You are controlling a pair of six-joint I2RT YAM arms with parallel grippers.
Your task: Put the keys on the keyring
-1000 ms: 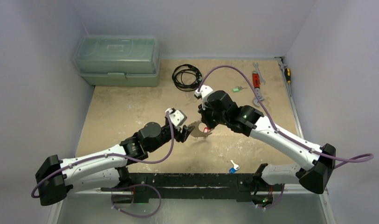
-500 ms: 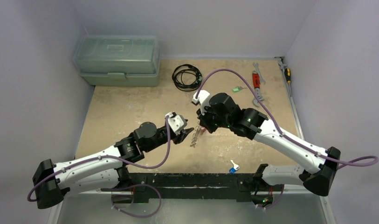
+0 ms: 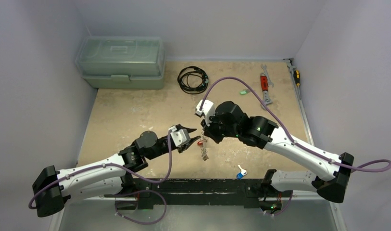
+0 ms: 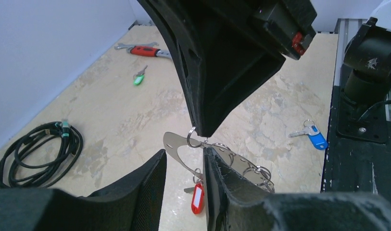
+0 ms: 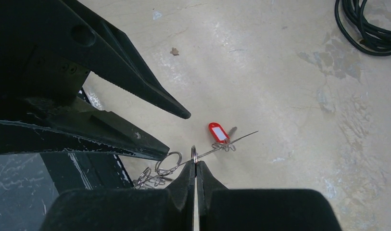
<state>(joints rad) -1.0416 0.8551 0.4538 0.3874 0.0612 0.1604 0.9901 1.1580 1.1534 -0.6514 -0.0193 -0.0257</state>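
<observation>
Right gripper (image 5: 195, 164): jaws pinched fully shut on the keyring (image 4: 170, 138), gripped at a small split ring on its wire. Left gripper (image 4: 184, 156): jaws part open, both fingertips short of the keyring, a clear gap between, nothing clamped. Keyring held up off the worktop (image 3: 135, 115), near the middle, between the two grippers. Hanging from it: a red-tagged key (image 4: 197, 198) dangling below, plus a cluster of small rings and keys (image 3: 203, 153) towards the near end. Loose on the worktop: a blue-tagged key (image 4: 314, 138) by the near edge, right of centre; a green-tagged key (image 4: 138, 79) far right, near the red-handled wrench (image 4: 146, 50). Black cable coil (image 4: 37, 154) far centre; green toolbox (image 3: 121, 61) far left.
</observation>
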